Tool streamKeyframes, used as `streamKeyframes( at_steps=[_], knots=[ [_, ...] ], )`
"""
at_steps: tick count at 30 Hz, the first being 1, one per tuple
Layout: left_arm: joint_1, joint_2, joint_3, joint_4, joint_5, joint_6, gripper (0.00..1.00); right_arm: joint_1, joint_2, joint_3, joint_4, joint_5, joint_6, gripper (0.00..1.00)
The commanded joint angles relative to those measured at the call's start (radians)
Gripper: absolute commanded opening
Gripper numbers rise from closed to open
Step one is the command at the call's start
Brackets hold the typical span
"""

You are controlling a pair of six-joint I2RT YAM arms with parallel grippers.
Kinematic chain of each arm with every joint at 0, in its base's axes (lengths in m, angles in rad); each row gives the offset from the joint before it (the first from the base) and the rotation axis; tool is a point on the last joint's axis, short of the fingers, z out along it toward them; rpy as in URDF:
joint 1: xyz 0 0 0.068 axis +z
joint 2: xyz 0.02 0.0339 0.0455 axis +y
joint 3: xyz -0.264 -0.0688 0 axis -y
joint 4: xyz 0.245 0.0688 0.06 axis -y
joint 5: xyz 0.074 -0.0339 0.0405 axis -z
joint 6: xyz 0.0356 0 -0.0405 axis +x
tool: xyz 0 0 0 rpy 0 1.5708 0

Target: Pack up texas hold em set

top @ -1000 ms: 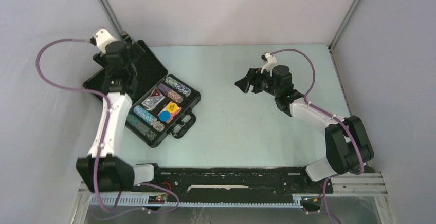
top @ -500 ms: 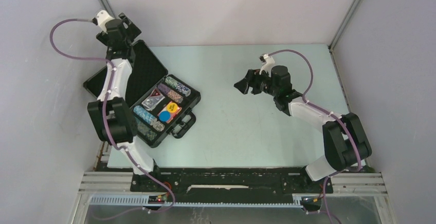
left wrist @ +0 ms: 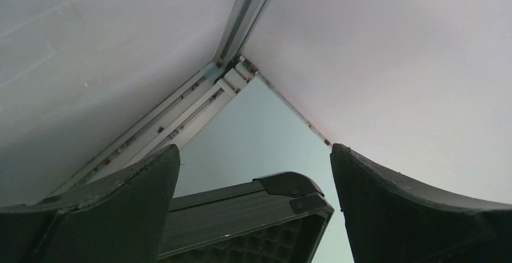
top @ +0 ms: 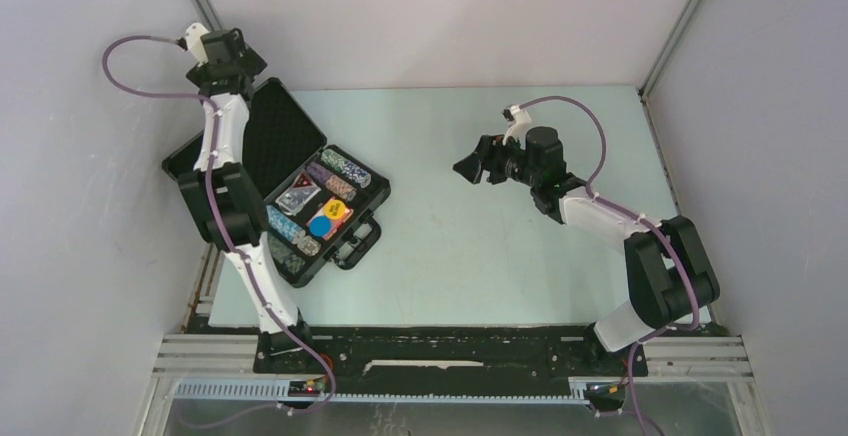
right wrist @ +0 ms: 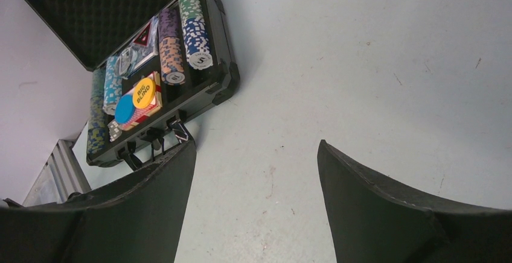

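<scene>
Briefcase (right wrist: pixel 212 97) is seen lying open on the pale table (top: pixel 480 246), well ahead of the right gripper (right wrist: pixel 256 144) and off to the left of its jaws. Those jaws are spread apart, and only bare table is seen between them.

Its foam-lined lid (top: pixel 285 136) is laid back. One far corner of the lid is seen low between the jaws of the left gripper (left wrist: pixel 253 148), apart from both fingers. These jaws are spread wide and nothing is grasped.

The handle (top: pixel 360 241) is set on the case edge nearest the right jaws.

Chip rows (right wrist: pixel 194 31) are packed along the compartments. A yellow disc (right wrist: pixel 144 92) marked BIG BLIND and a blue disc (right wrist: pixel 125 109) are laid on a card deck in the middle. A dark triangular marker (right wrist: pixel 144 37) is placed farther from the right jaws, near the hinge.
</scene>
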Motion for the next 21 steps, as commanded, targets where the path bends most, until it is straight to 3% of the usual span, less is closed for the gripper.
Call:
streamKeyframes(
  at_steps=[1,7,15,21],
  knots=[
    [0.001,0.028,0.111,-0.114,-0.022,-0.043,1.0,-0.008,0.009,0.045,0.032,-0.012,0.01,0.83],
    [-0.008,-0.025,0.059,-0.214,-0.054,-0.034,1.0,-0.005,0.02,0.055,0.028,-0.018,0.014,0.82],
    [-0.023,-0.118,-0.052,-0.238,0.074,-0.086,1.0,0.008,0.031,0.069,0.017,-0.013,0.011,0.82],
    [-0.06,-0.181,-0.107,-0.259,0.072,-0.097,1.0,0.008,0.027,0.07,0.009,-0.011,0.01,0.82]
  ],
)
